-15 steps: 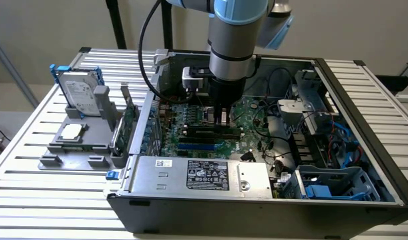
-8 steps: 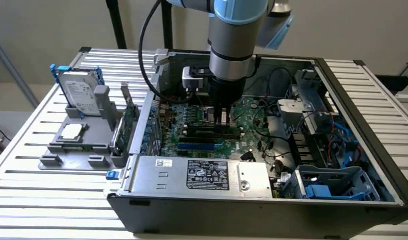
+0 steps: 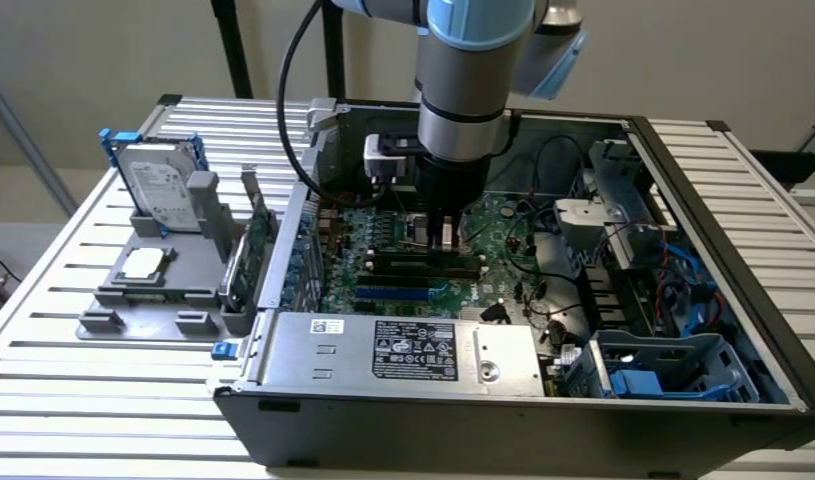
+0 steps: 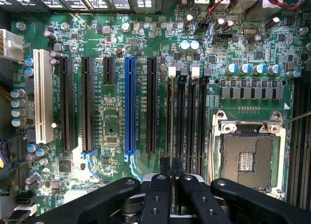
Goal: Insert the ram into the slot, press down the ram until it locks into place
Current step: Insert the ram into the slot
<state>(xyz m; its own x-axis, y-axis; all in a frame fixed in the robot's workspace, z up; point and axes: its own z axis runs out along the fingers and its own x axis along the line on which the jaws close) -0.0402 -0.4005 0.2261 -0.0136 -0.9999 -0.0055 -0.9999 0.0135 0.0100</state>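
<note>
My gripper [image 3: 443, 238] reaches down into the open computer case over the green motherboard [image 3: 501, 225]. In the wrist view the two black fingers [image 4: 164, 166] are closed on the thin ram stick, seen edge-on as a line between them. They stand in line with the outermost of the parallel black memory slots [image 4: 171, 117], the one with a white end clip [image 4: 171, 71]. In the exterior view the slots [image 3: 421, 263] lie just below the fingertips.
A bright blue socket [image 4: 129, 105] and black expansion sockets [image 4: 87, 105] lie beside the memory slots; the CPU socket [image 4: 249, 158] is on their other side. On the exterior view's left, a grey fixture [image 3: 147, 290] holds a hard drive [image 3: 160, 185] and upright green cards [image 3: 256, 245].
</note>
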